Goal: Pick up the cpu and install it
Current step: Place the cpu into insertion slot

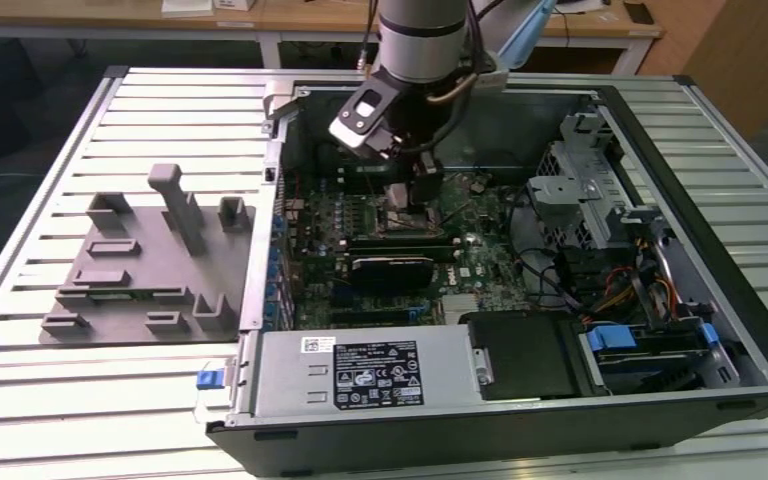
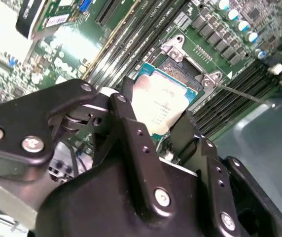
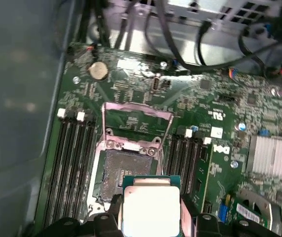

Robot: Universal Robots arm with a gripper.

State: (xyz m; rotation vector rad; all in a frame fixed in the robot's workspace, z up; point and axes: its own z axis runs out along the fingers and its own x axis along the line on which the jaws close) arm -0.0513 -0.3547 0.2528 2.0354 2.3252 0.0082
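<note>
Your arm's black two-fingered gripper (image 1: pixel 418 195) stands in the upper centre of the exterior view, lowered inside the open black computer case (image 1: pixel 758 340). It is clenched on the small, flat, square cpu with the silvery-grey metal top (image 3: pixel 151 210). Both wrist views show one black finger (image 3: pixel 112 213) pressed against each of two opposite edges of the chip.

In the first wrist view the cpu is held level, and one edge overlaps the near side of the dark square socket (image 3: pixel 121 170). Most of the socket bed is uncovered, and you cannot tell from these pictures whether the chip touches it. The socket's thin metal retaining frame (image 3: pixel 137 123) is swung up and open on the far side. In the second wrist view a thin metal lever (image 2: pixel 239 91) runs out beside the socket.

Rows of long dark memory slots (image 3: pixel 72 163) flank the socket on both sides of the green motherboard (image 1: pixel 478 270). A round silver coin battery (image 3: pixel 98 70) and a ribbed silver heatsink (image 3: pixel 271 155) sit farther out on the board.

The case lies on a slatted metal table (image 1: pixel 37 400). The large grey plastic fixture with upright blocks (image 1: pixel 144 270) stands on it toward the exterior view's left, just beside the case.
</note>
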